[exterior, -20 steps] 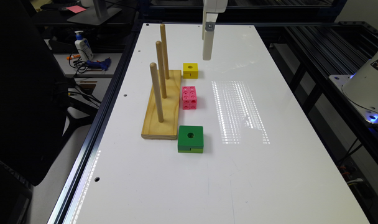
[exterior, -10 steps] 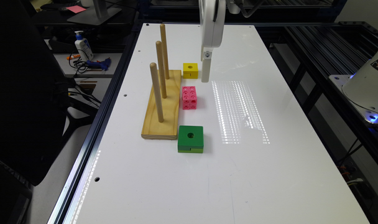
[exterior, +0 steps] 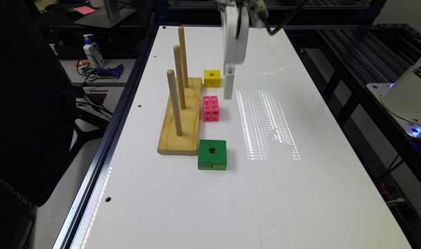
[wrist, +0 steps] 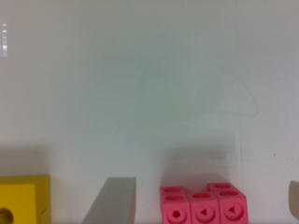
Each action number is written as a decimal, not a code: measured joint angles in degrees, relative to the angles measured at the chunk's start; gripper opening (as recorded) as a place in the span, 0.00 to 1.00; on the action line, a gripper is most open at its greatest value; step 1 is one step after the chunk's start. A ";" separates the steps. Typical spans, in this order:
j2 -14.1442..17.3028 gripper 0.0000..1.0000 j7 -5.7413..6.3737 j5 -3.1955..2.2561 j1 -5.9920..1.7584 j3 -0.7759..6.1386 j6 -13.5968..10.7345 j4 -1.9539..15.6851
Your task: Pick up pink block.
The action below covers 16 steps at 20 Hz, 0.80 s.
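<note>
Exterior view: the gripper (exterior: 228,90) hangs low over the white table (exterior: 300,193), just beside the pink block (exterior: 211,108) on the side facing the table's far end and the exterior view's right; nothing is held. Wrist view: two grey fingers (wrist: 112,201) stand wide apart, the pink block (wrist: 203,204) between them only in the picture; the jaws are spread but do not yet straddle it. My judgement: the approach is nearly done; the move over the block, the last descent, the closing and the lift remain. The block lies flat on the table, just beside the long edge of the wooden peg base (exterior: 181,117); the yellow cube (exterior: 212,78) sits near, toward the far end; the green block (exterior: 212,154) near, toward the near end. The yellow cube crowds one finger's path; the base crowds it less.
</note>
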 joint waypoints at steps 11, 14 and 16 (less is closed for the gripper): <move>2.45 1.00 -0.02 -0.01 -0.05 0.00 0.64 3.60; 2.82 1.00 -0.02 -0.01 -0.05 0.01 0.64 4.02; 3.07 1.00 -0.03 -0.01 -0.05 0.01 0.64 4.13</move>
